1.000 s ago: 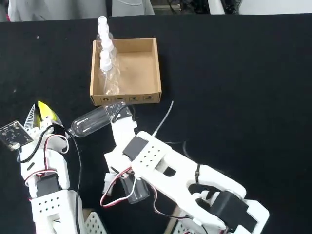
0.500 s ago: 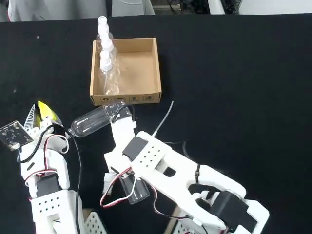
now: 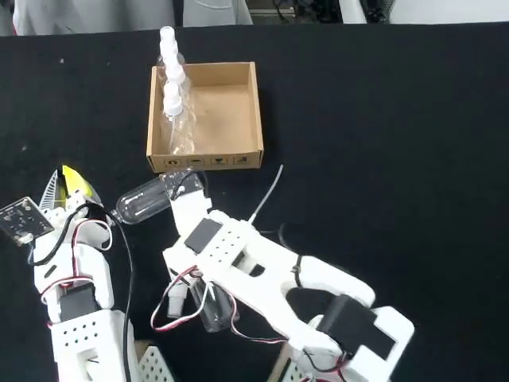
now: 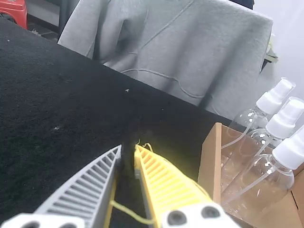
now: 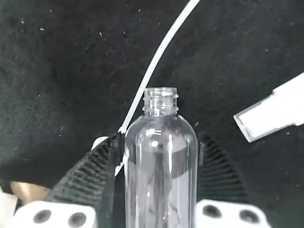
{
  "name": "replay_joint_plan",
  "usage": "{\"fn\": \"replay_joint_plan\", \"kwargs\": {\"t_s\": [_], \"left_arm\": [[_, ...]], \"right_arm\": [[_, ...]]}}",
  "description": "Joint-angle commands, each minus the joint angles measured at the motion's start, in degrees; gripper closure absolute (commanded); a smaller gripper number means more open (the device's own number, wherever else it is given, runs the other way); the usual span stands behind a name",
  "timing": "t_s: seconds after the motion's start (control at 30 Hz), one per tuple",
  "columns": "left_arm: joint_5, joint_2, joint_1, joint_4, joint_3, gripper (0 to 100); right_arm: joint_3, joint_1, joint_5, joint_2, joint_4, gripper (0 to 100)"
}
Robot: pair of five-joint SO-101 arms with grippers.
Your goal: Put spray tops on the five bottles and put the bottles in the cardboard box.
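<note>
My right gripper [image 5: 160, 137] is shut on a clear bottle [image 5: 160, 156] with an open neck, held lengthwise between its black fingers. A thin white spray tube [image 5: 161, 52] runs across the mat beside the neck. From above, one clear bottle [image 3: 147, 199] lies at the right arm's [image 3: 238, 263] tip and another [image 3: 213, 309] shows under that arm. The one under the arm is the held one. The cardboard box [image 3: 205, 163] holds three bottles with spray tops [image 3: 176, 103] along one wall. My left gripper [image 3: 67, 183] rests shut near the table's left side, with nothing between its fingers.
The spray tube [image 3: 266, 195] lies on the black mat just right of the arm's tip. A white flat part [image 5: 273, 114] juts in beside the held bottle. The box wall [image 4: 211, 156] and capped bottles [image 4: 278, 142] stand close to the left gripper [image 4: 127, 149]. Grey cloth [image 4: 190, 57] hangs behind the table.
The right arm has shifted a little to the left. The bottle at its tip stayed in place, but the bottle under it moved the same way. The left arm stayed still.
</note>
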Motion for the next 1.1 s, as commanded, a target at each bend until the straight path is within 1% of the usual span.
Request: {"fn": "replay_joint_plan", "kwargs": {"t_s": [0.0,0.17,0.27,0.33,0.57,0.7,0.83,1.07], "left_arm": [[-0.44,-0.18,-0.13,0.18,1.27,96],[-0.44,-0.18,-0.13,0.18,1.27,96],[-0.44,-0.18,-0.13,0.18,1.27,96],[-0.44,-0.18,-0.13,0.18,1.27,96],[-0.44,-0.18,-0.13,0.18,1.27,96],[-0.44,-0.18,-0.13,0.18,1.27,96],[-0.44,-0.18,-0.13,0.18,1.27,96],[-0.44,-0.18,-0.13,0.18,1.27,96]], "right_arm": [[-0.04,-0.88,-0.18,2.68,-0.18,82.4],[-0.92,-0.79,-0.09,2.59,2.37,81.6],[-2.59,-0.79,-0.09,2.95,6.07,75.5],[-3.65,-0.79,-0.09,3.12,8.18,73.3],[-4.79,-0.79,-0.09,3.12,9.05,79.4],[-4.53,-0.79,0.0,3.12,10.11,79.3],[-5.05,-0.7,1.67,2.59,12.4,79.3],[-4.62,-0.7,1.85,2.59,12.75,79.4]]}}
